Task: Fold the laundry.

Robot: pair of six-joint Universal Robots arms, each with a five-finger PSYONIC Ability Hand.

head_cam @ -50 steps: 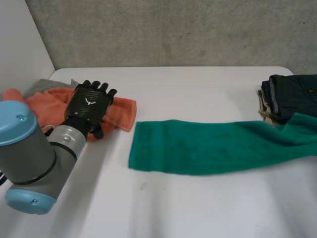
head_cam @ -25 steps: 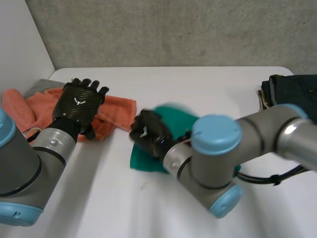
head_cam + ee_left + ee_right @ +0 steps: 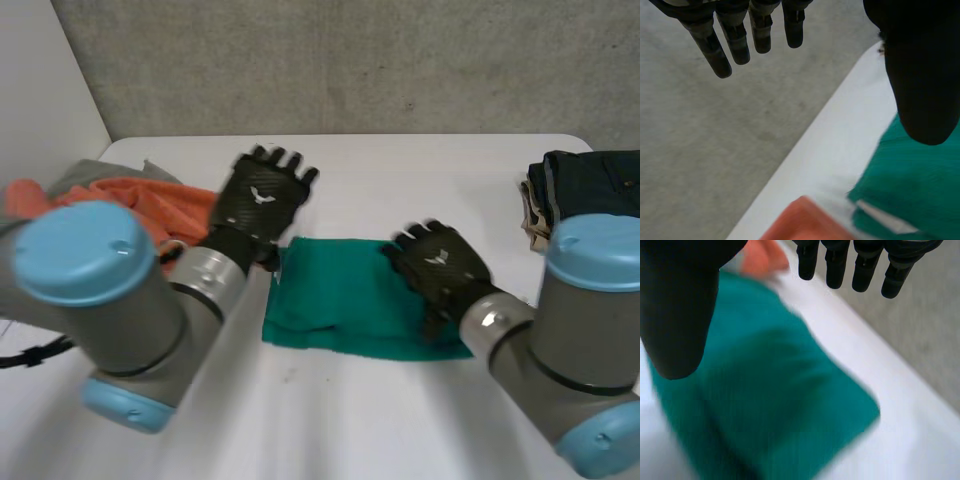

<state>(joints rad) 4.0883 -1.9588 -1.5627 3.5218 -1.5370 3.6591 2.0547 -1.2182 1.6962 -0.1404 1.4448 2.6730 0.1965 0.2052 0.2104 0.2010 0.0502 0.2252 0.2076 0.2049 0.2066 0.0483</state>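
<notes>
A green towel (image 3: 345, 298) lies folded in half in the middle of the white table (image 3: 420, 170); it also shows in the left wrist view (image 3: 912, 187) and the right wrist view (image 3: 765, 405). My right hand (image 3: 440, 265) hovers over the towel's right part, fingers straight and apart from the thumb, holding nothing (image 3: 680, 300). My left hand (image 3: 262, 198) is raised just beyond the towel's far left corner, fingers spread straight (image 3: 745, 35) and empty.
An orange cloth (image 3: 150, 205) and a grey one (image 3: 95, 175) lie at the table's left, partly behind my left arm. A stack of dark folded clothes (image 3: 590, 195) sits at the right edge. The orange cloth's tip (image 3: 800, 222) lies close beside the towel.
The long green towel has been folded over to half its length. My right hand carried its right end leftwards, let go and drew back right. My left hand moved from the orange cloth towards the towel.
</notes>
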